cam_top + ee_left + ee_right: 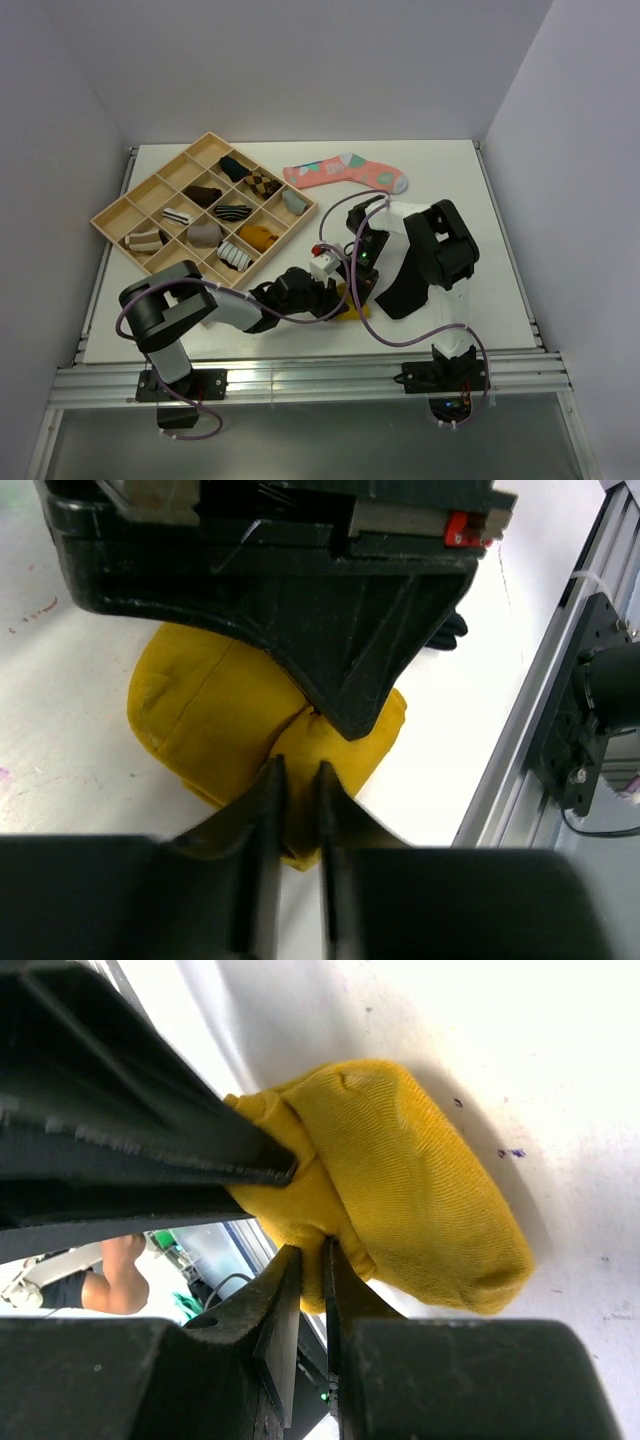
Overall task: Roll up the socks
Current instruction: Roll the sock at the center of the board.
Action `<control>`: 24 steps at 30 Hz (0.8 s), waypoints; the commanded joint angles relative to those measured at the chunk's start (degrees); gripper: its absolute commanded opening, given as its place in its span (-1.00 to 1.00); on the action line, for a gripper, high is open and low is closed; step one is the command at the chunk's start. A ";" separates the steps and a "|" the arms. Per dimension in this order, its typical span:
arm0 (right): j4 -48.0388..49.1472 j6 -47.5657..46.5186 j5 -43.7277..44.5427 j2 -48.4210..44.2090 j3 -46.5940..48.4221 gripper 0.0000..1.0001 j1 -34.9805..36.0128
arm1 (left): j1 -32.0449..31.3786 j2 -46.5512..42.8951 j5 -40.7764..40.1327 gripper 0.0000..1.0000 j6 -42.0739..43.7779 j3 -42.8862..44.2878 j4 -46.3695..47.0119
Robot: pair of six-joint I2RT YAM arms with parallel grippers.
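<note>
The mustard-yellow sock [215, 715] lies bunched in a rounded bundle on the white table near the front edge, and shows as a yellow scrap [353, 310] between the two arms. My left gripper [297, 780] is shut on a fold at the bundle's near end. The right gripper [312, 1255] pinches another fold of the same sock [420, 1190] from the opposite side. The two grippers [330, 292] meet tip to tip over the bundle. A small dark bit [450, 630] pokes out behind the right gripper's body; I cannot tell what it is.
A wooden compartment tray [118, 213] with several small sock bundles sits at the back left. A pink patterned sock [345, 172] lies flat at the back centre. The aluminium rail [540, 730] runs along the table's near edge, close to the bundle.
</note>
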 commanded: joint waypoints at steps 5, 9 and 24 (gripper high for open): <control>16.36 1.64 11.57 -2.34 -4.37 -0.44 0.68 | -0.63 4.88 -2.78 -0.99 -6.53 5.64 -15.27; 21.80 4.54 13.33 -8.04 -7.28 -0.04 0.85 | -0.63 4.53 -4.52 -0.99 -9.60 6.27 -21.51; 24.90 6.75 11.75 -19.74 -11.41 0.12 -4.42 | 2.00 4.09 -2.17 -0.99 -14.18 13.04 -39.10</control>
